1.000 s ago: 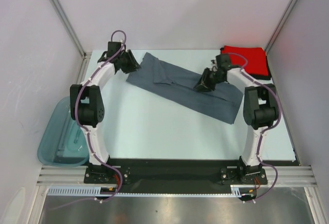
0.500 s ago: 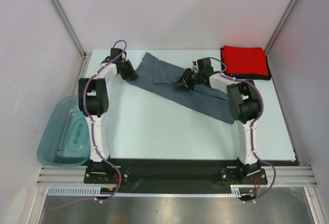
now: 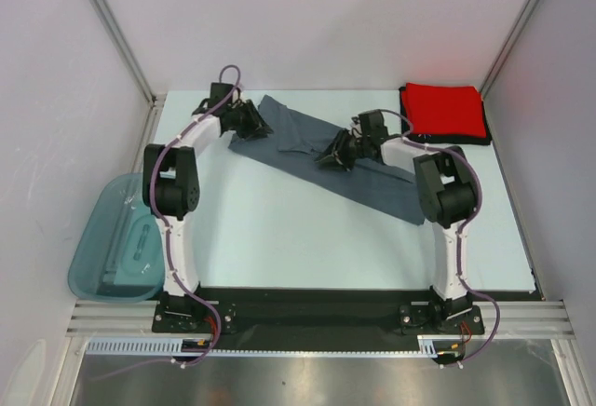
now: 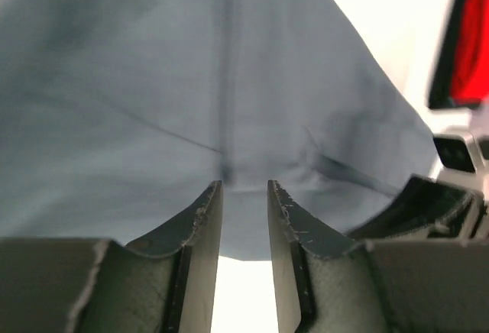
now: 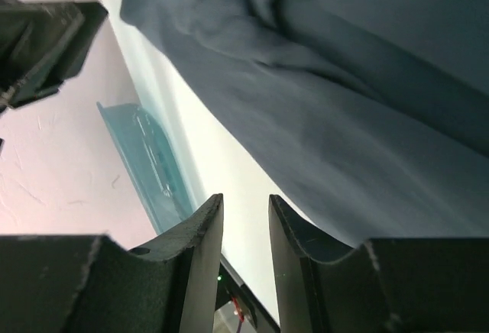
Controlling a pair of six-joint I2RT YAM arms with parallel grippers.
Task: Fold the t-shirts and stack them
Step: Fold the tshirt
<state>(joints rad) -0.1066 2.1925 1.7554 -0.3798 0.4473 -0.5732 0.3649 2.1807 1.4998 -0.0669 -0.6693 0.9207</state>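
the left gripper (image 4: 244, 192) is clenched down to a narrow slit and grips nothing; pale table shows through the lower part of the slit. the soft slate blue-grey cloth t-shirt (image 4: 229, 81) lies straight ahead of these jaws. its near hem curves just past the fingertips (image 4: 205, 214), and whether it touches them cannot be told. ahead and to the right of the jaws, well apart from them, the bright red folded t-shirt (image 4: 470, 43) rests on a black folded t-shirt (image 4: 442, 58), which shows only as a dark edge.

the right gripper (image 5: 244, 203) is likewise drawn nearly closed, a thin gap between its fingers, with no cloth in it. the blue-grey t-shirt fills the space ahead of and to the right of these jaws, rumpled into soft ridges. its long edge runs diagonally just beyond the tips. ahead and to their left, past a strip of the pale blue-white table (image 5: 179, 146), sits the translucent teal plastic tub (image 5: 153, 165).

from above, the blue-grey t-shirt is a long band. one gripper sits at its far-left end, the other over its middle. the red-on-black stack lies behind the right jaws, in the far right corner.
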